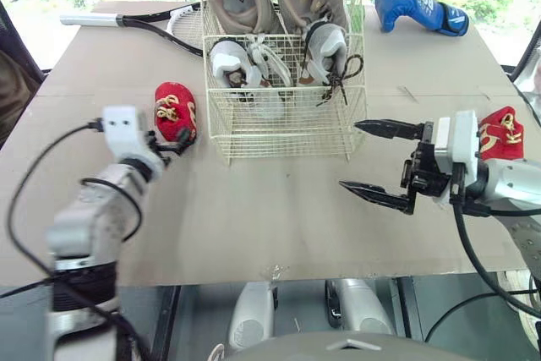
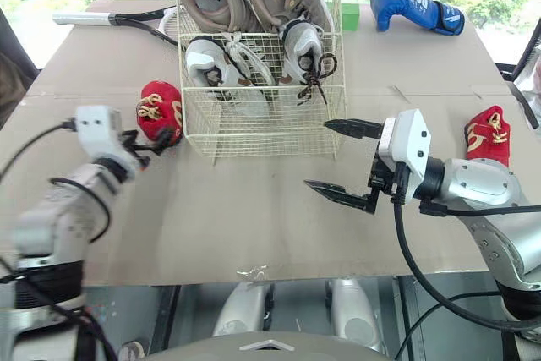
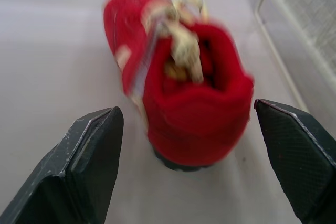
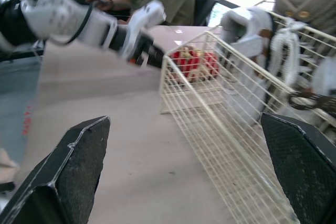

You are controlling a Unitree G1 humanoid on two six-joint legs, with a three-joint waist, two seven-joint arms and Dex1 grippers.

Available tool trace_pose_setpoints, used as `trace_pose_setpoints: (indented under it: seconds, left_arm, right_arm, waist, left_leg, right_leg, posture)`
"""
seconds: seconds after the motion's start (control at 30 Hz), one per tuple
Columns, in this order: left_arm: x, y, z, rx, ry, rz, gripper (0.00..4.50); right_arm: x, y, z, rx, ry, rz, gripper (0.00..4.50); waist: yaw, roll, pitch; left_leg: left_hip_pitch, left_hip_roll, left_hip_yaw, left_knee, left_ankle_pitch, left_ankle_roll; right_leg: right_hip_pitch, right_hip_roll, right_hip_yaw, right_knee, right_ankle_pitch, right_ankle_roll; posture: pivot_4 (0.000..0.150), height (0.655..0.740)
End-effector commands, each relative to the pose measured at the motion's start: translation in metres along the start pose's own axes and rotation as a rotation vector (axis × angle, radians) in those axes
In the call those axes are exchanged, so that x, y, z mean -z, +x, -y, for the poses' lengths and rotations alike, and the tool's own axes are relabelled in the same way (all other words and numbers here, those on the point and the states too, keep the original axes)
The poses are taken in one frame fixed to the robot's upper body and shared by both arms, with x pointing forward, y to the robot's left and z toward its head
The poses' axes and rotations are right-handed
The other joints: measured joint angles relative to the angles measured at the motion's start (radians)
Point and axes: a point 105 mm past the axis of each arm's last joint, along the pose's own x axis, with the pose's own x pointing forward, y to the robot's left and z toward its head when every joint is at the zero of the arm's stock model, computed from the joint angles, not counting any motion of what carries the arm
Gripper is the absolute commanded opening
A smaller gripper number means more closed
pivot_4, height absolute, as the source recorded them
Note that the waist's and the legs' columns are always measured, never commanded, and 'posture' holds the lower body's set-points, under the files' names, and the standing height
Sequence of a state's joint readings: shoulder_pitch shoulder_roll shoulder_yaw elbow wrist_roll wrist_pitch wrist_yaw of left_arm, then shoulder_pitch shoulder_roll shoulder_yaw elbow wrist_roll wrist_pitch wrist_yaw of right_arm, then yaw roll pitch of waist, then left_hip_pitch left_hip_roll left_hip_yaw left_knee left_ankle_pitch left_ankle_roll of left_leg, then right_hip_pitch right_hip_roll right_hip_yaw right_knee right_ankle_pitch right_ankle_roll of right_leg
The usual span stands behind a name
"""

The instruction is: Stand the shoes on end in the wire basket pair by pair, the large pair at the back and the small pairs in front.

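Head view: I see my left gripper (image 1: 173, 143) at centre left, at the red shoe (image 1: 175, 110) just left of the wire basket (image 1: 287, 137). Left wrist: fingers spread wide either side of its heel. Right wrist: right gripper (image 4: 185, 118) gaping, facing the basket.

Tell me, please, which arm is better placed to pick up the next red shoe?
Left. The left gripper is open, straddling the red shoe beside the wire basket. The right gripper, also open, hovers before the basket, the other red shoe behind its wrist.
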State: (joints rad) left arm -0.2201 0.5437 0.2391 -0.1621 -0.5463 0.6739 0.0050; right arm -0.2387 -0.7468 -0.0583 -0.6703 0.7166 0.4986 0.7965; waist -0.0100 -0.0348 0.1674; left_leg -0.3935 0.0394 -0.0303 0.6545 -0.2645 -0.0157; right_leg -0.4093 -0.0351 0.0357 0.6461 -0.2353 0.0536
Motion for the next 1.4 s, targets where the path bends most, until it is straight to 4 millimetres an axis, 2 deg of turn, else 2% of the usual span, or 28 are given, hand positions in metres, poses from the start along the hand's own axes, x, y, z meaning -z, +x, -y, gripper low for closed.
trace_pose_setpoints:
  seconds: [0.03, 0.07, 0.13, 0.2, 0.3, 0.4, 0.53, 0.7, 0.83, 0.9, 0.97, 1.07, 1.17, 1.23, 1.3, 1.4]
  left_arm:
    - [-0.003, 0.008, 0.014, -0.034, -0.036, 0.073, 3.78]
    - [-0.001, 0.010, 0.015, -0.044, -0.036, 0.080, 3.58]
    - [-0.004, 0.011, 0.015, -0.062, -0.024, 0.124, 2.65]
    - [-0.010, 0.011, 0.011, -0.072, 0.011, 0.170, 1.98]
    - [-0.023, 0.007, 0.007, -0.069, 0.053, 0.242, 1.65]
    - [-0.031, 0.003, 0.004, -0.066, 0.082, 0.296, 1.55]
    - [-0.074, -0.023, 0.002, 0.010, 0.139, 0.566, 1.50]
    - [-0.127, -0.075, 0.010, 0.416, 0.191, 0.735, 1.50]
    - [-0.154, -0.104, 0.008, 0.704, 0.380, 0.692, 1.50]
    - [-0.158, -0.116, 0.018, 0.873, 0.523, 0.636, 1.50]
    - [-0.160, -0.125, 0.027, 1.016, 0.589, 0.577, 1.50]
    - [-0.154, -0.132, 0.045, 1.208, 0.798, 0.523, 1.50]
    - [-0.145, -0.127, 0.060, 1.360, 0.966, 0.506, 1.50]
    - [-0.139, -0.121, 0.071, 1.424, 1.074, 0.512, 1.50]
    - [-0.137, -0.112, 0.088, 1.475, 1.170, 0.559, 1.50]
    - [-0.137, -0.099, 0.104, 1.514, 1.268, 0.617, 1.50]
  right_arm:
    - [-0.013, -0.002, 0.000, 0.018, -0.054, 0.023, 4.50]
    - [-0.013, -0.001, 0.000, 0.019, -0.054, 0.022, 4.50]
    - [-0.013, -0.001, 0.000, 0.021, -0.051, 0.020, 4.50]
    - [-0.012, -0.001, 0.001, 0.026, -0.050, 0.015, 4.50]
    - [-0.010, -0.001, 0.002, 0.033, -0.046, 0.012, 4.50]
    - [-0.007, -0.001, 0.002, 0.035, -0.041, 0.010, 4.50]
    - [-0.005, 0.000, 0.004, 0.041, -0.023, 0.018, 4.50]
    - [-0.017, -0.002, 0.012, 0.023, 0.037, 0.081, 4.50]
    - [-0.023, -0.018, 0.016, -0.054, 0.124, 0.099, 4.50]
    - [-0.026, -0.024, 0.023, -0.069, 0.140, 0.094, 4.50]
    - [-0.032, -0.026, 0.032, -0.067, 0.144, 0.098, 4.50]
    - [-0.049, -0.031, 0.048, -0.059, 0.127, 0.108, 4.50]
    - [-0.068, -0.035, 0.063, -0.052, 0.102, 0.102, 4.50]
    - [-0.079, -0.035, 0.063, -0.087, 0.085, 0.076, 4.50]
    - [-0.091, -0.026, 0.061, -0.139, 0.106, 0.031, 4.50]
    - [-0.085, -0.007, 0.058, -0.203, 0.159, -0.095, 4.50]
  waist:
    - [0.002, 0.000, 0.000]
    - [0.006, 0.000, 0.000]
    - [0.010, 0.000, 0.000]
    - [0.013, 0.000, 0.000]
    - [0.015, 0.000, 0.000]
    - [0.016, 0.000, 0.000]
    - [0.016, 0.000, 0.000]
    - [0.008, -0.001, 0.000]
    - [0.008, 0.000, 0.000]
    - [0.008, 0.000, 0.000]
    - [0.004, 0.001, 0.001]
    - [0.002, 0.003, 0.002]
    - [0.002, 0.006, 0.004]
    - [0.000, 0.006, 0.004]
    - [-0.001, 0.008, 0.005]
    - [-0.002, 0.008, 0.005]
  left_leg:
    - [0.000, 0.000, 0.000, 0.000, 0.000, 0.000]
    - [0.000, 0.000, -0.001, 0.000, 0.000, 0.000]
    - [-0.001, 0.000, -0.001, 0.001, 0.000, 0.000]
    - [-0.001, 0.000, -0.001, 0.002, 0.000, 0.000]
    - [-0.001, 0.000, -0.001, 0.002, 0.000, 0.000]
    - [-0.001, 0.000, -0.001, 0.002, 0.000, 0.000]
    - [-0.002, 0.000, -0.001, 0.002, 0.000, 0.000]
    - [-0.002, 0.000, -0.002, 0.002, 0.000, 0.000]
    - [-0.003, 0.000, -0.002, 0.003, 0.000, 0.000]
    - [-0.003, 0.000, -0.003, 0.003, 0.000, 0.000]
    - [-0.003, 0.000, -0.002, 0.003, 0.000, 0.000]
    - [-0.002, 0.000, -0.002, 0.003, 0.000, 0.000]
    - [-0.003, 0.000, -0.002, 0.003, 0.000, 0.000]
    - [-0.004, 0.000, -0.002, 0.003, 0.000, 0.000]
    - [-0.004, 0.001, -0.002, 0.003, 0.000, 0.000]
    - [-0.006, 0.001, -0.002, 0.005, 0.000, 0.000]
  right_leg:
    - [0.000, 0.000, -0.001, 0.000, 0.000, 0.000]
    - [0.000, 0.000, -0.001, 0.001, 0.000, 0.000]
    - [0.000, 0.000, -0.002, 0.001, 0.000, 0.000]
    - [0.000, 0.000, -0.002, 0.001, 0.000, 0.000]
    - [0.000, 0.000, -0.002, 0.001, 0.000, 0.000]
    - [0.000, 0.000, -0.002, 0.001, 0.000, 0.000]
    - [0.000, 0.000, -0.002, 0.000, 0.000, 0.000]
    - [0.000, 0.000, -0.003, 0.001, 0.000, 0.000]
    - [0.000, 0.000, -0.004, 0.000, 0.000, 0.000]
    - [0.000, 0.000, -0.005, 0.000, 0.000, 0.000]
    - [0.000, 0.000, -0.005, 0.000, 0.000, 0.000]
    - [0.000, 0.000, -0.005, 0.000, 0.000, 0.000]
    - [0.000, 0.000, -0.005, 0.000, 0.000, 0.000]
    - [0.000, 0.001, -0.005, -0.001, 0.000, 0.000]
    - [0.000, 0.001, -0.005, -0.002, 0.000, 0.000]
    - [-0.002, 0.001, -0.005, -0.001, 0.000, 0.000]
  posture:
    - [0.150, 0.7400]
    - [0.150, 0.7400]
    - [0.150, 0.7400]
    - [0.150, 0.7400]
    - [0.150, 0.7400]
    - [0.150, 0.7400]
    - [0.150, 0.7400]
    - [0.150, 0.7400]
    - [0.150, 0.7400]
    - [0.150, 0.7400]
    - [0.150, 0.7400]
    - [0.150, 0.7400]
    - [0.150, 0.7400]
    - [0.150, 0.7400]
    - [0.150, 0.7400]
    - [0.150, 0.7400]
